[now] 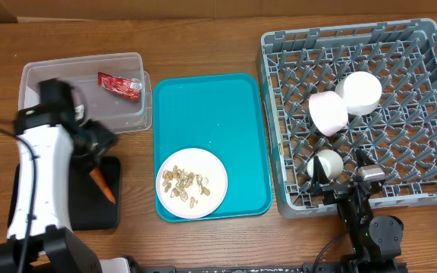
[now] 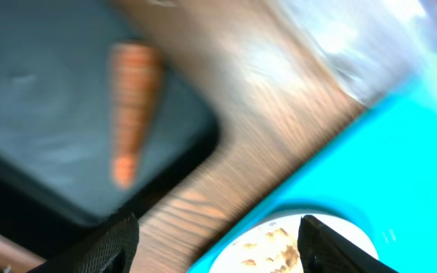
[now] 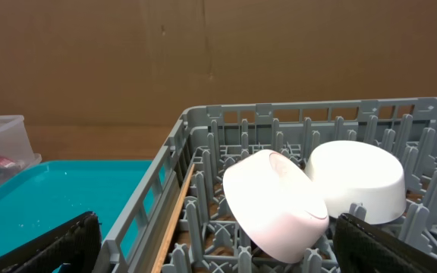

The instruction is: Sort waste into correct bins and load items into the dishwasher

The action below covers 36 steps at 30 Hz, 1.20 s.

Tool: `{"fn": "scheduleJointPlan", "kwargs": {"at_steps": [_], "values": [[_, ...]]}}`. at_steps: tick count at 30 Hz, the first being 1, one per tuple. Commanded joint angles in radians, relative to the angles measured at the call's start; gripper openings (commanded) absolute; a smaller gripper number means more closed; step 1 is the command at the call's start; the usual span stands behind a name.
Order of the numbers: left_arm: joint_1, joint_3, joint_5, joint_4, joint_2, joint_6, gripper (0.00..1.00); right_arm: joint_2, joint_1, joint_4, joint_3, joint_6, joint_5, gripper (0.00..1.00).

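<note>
We see the orange carrot (image 1: 103, 184) lying on the black tray (image 1: 97, 216) at the lower left of the overhead frame. In the blurred left wrist view it lies tilted on the tray's dark floor. The red snack wrapper (image 1: 120, 85) lies in the clear plastic tub (image 1: 82, 70) at the upper left, just above the black tray. The beige food scraps (image 1: 184, 182) sit on the round white plate (image 1: 215, 173), which rests on the lower part of the teal tray (image 1: 211, 114) in the middle of the frame.

At the right, the grey dish rack (image 1: 270, 114) holds the pale pink bowl (image 1: 328, 112) and the white bowl (image 1: 359, 92), both upside down and touching. The small white cup (image 1: 325, 164) sits lower in the rack, near its bottom left corner. In the right wrist view we make out a wooden chopstick (image 3: 174, 216) lying along the rack's left wall.

The left gripper (image 2: 217, 239) hangs over the table between the black tray and the teal tray. Its fingers (image 2: 116, 243) are spread apart with nothing between them. The right gripper (image 3: 218, 254) is at the rack's lower edge, near the cup. Its fingers (image 3: 51, 243) are also wide apart and hold nothing.
</note>
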Motion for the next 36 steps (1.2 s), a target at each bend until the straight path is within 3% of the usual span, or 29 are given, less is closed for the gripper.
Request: {"fn": "scheduleJointPlan", "kwargs": {"at_steps": [1,3,9,12,15,27,36], "values": [[-0.171,0.021,0.026,0.036,-0.026,0.124,0.68,-0.009,-0.003,0.003,-0.010,-0.004,-0.002,1.00],[-0.321,0.021,-0.004,0.091,-0.014,0.188,0.65,-0.009,-0.003,0.003,-0.010,-0.004,-0.002,1.00],[-0.725,0.021,-0.232,0.186,0.098,0.230,0.61,-0.009,-0.003,0.003,-0.010,-0.004,-0.001,1.00],[-0.862,0.021,-0.280,0.213,0.182,0.230,0.60,-0.009,-0.003,0.003,-0.010,-0.004,-0.001,1.00],[-0.941,0.021,-0.249,0.264,0.254,0.227,0.53,-0.009,-0.003,0.003,-0.010,-0.004,-0.002,1.00],[-1.001,0.024,-0.282,0.299,0.357,0.305,0.35,-0.009,-0.003,0.003,-0.010,-0.004,-0.002,1.00],[-1.004,0.024,-0.281,0.274,0.435,0.340,0.31,-0.009,-0.003,0.003,-0.010,-0.004,-0.002,1.00]]}}
